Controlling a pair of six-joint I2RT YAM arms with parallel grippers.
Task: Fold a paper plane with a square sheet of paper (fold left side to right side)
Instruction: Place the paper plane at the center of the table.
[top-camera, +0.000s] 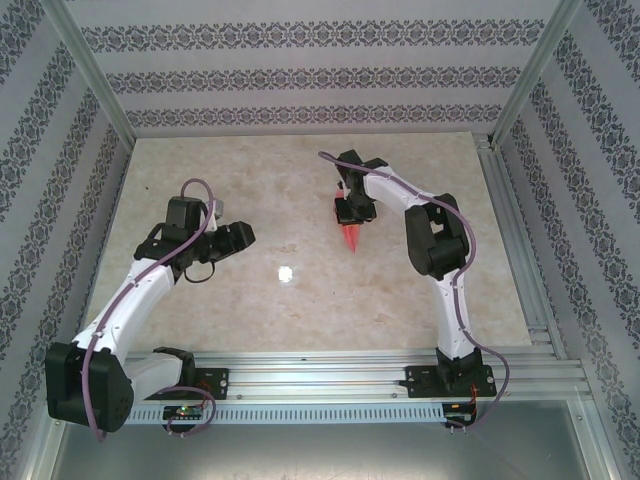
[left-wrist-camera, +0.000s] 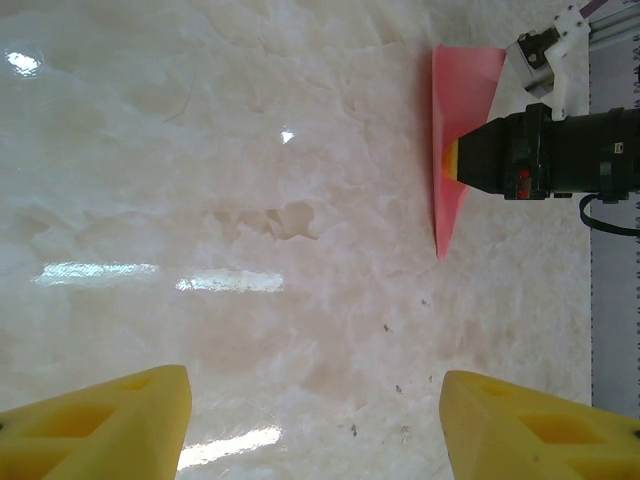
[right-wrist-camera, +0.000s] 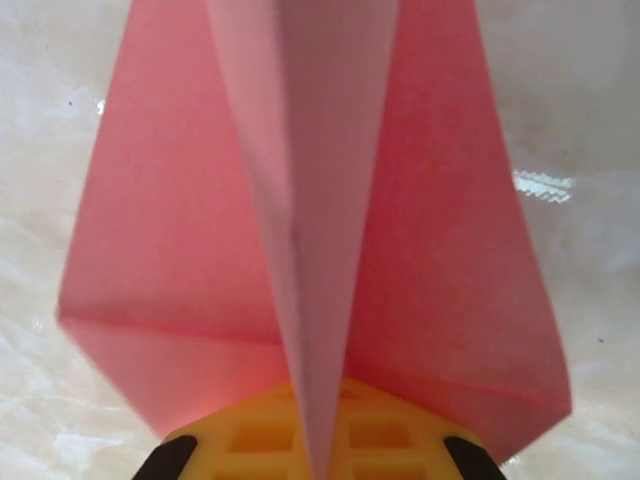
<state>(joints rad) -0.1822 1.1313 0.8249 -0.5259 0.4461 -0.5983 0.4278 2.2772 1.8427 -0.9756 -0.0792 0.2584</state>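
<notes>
Count: one paper plane (top-camera: 350, 238), pink-red, the only coloured item on the table (top-camera: 250, 170). Two arms, a left arm (top-camera: 130, 300) and a right arm (top-camera: 452, 300), with one hand each. I see no loose sheet apart from the plane.

Right hand (top-camera: 352, 212): closed, pinching the plane. In the right wrist view its yellow fingers (right-wrist-camera: 260, 440) meet on the raised centre fold about midway between tail and nose. The two wings spread out to either side of that fold.

Left hand (top-camera: 238, 236): open and holding nothing. In the left wrist view its two yellow fingers (left-wrist-camera: 120, 420) stand well apart, with bare table between them. It sits well to the left of the plane and touches neither the plane nor the other hand.

Location of the plane: right of the table's middle and somewhat toward the far side, directly under the right hand. From above, the tail is covered by that hand and only the nose half shows.

Orientation: the long axis runs far-to-near across the table. The pointed nose faces the near edge, where the arm bases are, and the wide tail faces the far wall. In the left wrist view the plane is a narrow triangle tapering to a sharp tip, with the right hand gripping across it from the side.

I cannot tell whether the nose touches the table or hangs just above it.
</notes>
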